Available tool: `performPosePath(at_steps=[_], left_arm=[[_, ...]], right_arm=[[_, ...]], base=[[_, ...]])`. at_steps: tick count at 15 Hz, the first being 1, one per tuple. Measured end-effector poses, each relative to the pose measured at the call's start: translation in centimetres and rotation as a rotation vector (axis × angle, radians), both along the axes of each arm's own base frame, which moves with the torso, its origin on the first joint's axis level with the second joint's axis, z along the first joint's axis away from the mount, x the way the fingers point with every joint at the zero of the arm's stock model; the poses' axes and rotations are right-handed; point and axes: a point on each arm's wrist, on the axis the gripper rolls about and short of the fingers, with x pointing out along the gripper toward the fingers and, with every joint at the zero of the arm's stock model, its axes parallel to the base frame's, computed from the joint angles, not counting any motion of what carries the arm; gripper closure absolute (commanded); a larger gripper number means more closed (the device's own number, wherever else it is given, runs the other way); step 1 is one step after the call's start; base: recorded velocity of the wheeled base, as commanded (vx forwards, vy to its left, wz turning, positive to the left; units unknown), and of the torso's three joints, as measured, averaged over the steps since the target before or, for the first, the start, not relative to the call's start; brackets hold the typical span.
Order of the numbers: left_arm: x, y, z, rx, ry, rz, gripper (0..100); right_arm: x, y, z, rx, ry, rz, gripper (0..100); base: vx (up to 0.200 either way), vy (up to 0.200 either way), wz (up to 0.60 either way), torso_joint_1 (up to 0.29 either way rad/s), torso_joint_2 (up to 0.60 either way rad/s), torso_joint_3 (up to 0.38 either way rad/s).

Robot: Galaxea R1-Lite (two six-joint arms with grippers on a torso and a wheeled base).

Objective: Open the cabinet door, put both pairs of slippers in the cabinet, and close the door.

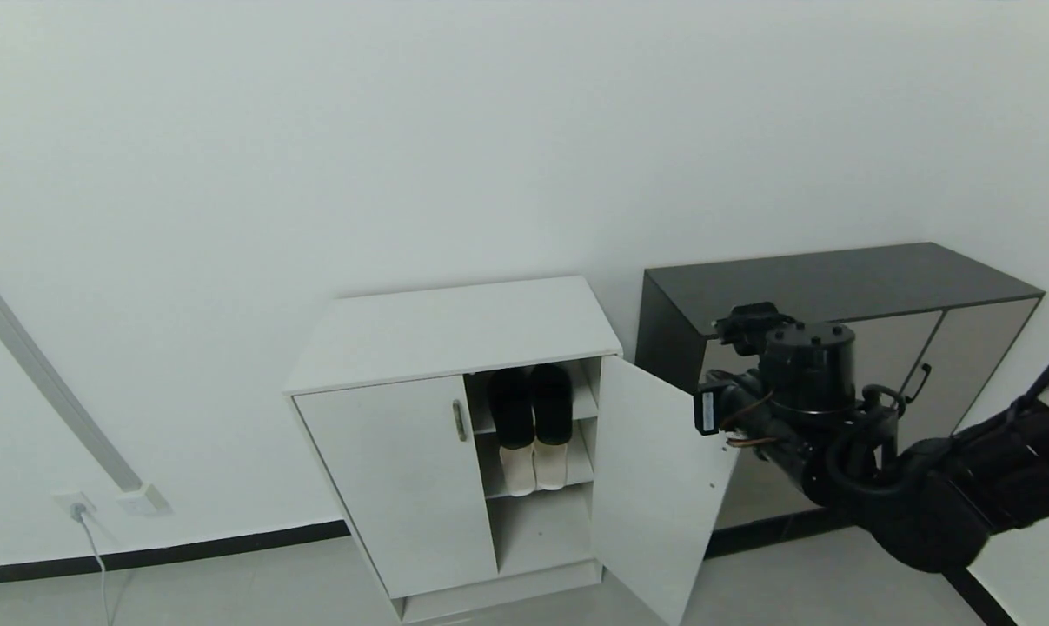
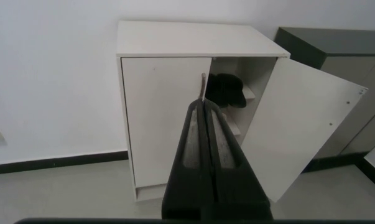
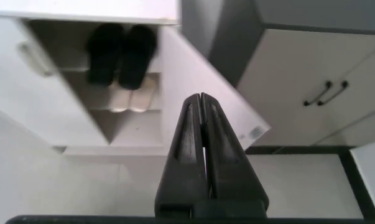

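Danger lies at the open door (image 1: 654, 487): with black slippers (image 1: 533, 404) shelved above white slippers (image 1: 534, 465) inside the cabinet (image 1: 454, 330), the right pincer (image 3: 201, 102), closed and empty near its free edge, could slip off while pushing.

Black right arm (image 1: 806, 369), tapered right pincer (image 3: 201, 99)
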Motion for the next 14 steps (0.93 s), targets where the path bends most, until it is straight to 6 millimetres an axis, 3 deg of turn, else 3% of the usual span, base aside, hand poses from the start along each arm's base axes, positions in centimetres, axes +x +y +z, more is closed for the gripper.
performPosePath(at_steps=[6, 14], left_arm=[[0.0, 0.0, 0.0, -0.001, 0.0, 0.0, 100], [0.0, 0.0, 0.0, -0.001, 0.0, 0.0, 100]], right_arm=[[7.7, -2.3, -3.3, 0.011, 0.016, -0.101, 100], [12.2, -3.2, -8.0, 0.015, 0.057, -0.14, 100]], base=[[0.0, 0.0, 0.0, 0.0, 0.0, 0.0], [0.0, 0.0, 0.0, 0.0, 0.0, 0.0]])
